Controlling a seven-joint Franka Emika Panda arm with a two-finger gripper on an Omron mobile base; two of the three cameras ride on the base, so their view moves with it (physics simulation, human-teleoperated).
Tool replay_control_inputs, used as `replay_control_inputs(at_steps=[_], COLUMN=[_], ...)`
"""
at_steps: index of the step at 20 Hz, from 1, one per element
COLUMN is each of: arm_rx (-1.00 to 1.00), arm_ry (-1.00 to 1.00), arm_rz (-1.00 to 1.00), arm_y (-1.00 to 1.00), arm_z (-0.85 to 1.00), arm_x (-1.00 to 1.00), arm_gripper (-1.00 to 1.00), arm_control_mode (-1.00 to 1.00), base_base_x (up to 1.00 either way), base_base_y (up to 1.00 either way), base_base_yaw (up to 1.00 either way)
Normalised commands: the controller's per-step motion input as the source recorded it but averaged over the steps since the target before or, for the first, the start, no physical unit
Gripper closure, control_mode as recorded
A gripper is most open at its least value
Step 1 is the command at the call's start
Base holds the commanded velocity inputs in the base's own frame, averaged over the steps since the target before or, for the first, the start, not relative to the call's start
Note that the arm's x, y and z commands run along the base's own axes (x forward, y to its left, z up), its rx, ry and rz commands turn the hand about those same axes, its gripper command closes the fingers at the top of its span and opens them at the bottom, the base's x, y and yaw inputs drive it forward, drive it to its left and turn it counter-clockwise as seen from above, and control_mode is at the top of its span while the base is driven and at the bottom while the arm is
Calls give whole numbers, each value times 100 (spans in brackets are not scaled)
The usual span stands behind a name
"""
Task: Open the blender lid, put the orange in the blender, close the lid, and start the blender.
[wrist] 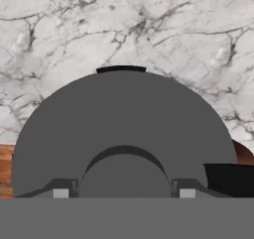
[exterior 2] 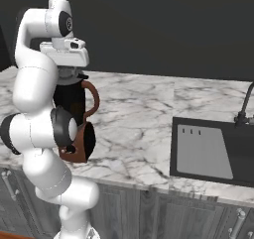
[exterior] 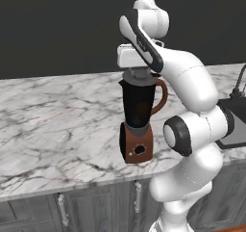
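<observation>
One blender (exterior: 138, 130) on the marble bench (exterior: 57, 130), its dark grey blender lid (wrist: 124, 129) seated on the jar rim. Pincer (wrist: 124, 191) directly above the lid, fingertips (wrist: 60, 189) straddling the raised centre knob; grip contact cannot be told.

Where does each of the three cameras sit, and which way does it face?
Left base view: behind the arm to its left, looking forward and down at the blender on the marble counter; the white arm rises at lower right.
Right base view: behind to the right, same counter, with the sink at right; the arm rises at lower left.
Hand view: on the hand, looking straight down on the lid, the tool astride its knob.
Both base views share blender, handle and counter.
</observation>
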Motion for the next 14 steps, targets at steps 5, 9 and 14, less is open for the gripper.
replay_control_inputs(at_steps=[5,9,14], arm_rx=[-4,-3,-4], arm_ry=[1,0,-1], arm_rz=[0,-2,-1], arm_y=[-3,0,0], arm_z=[2,-33,-68], arm_x=[-12,-7,0], arm_gripper=[100,100,100], arm_control_mode=[-100,-100,-100], base_base_x=[0,0,0], base_base_y=[0,0,0], base_base_yaw=[0,0,0])
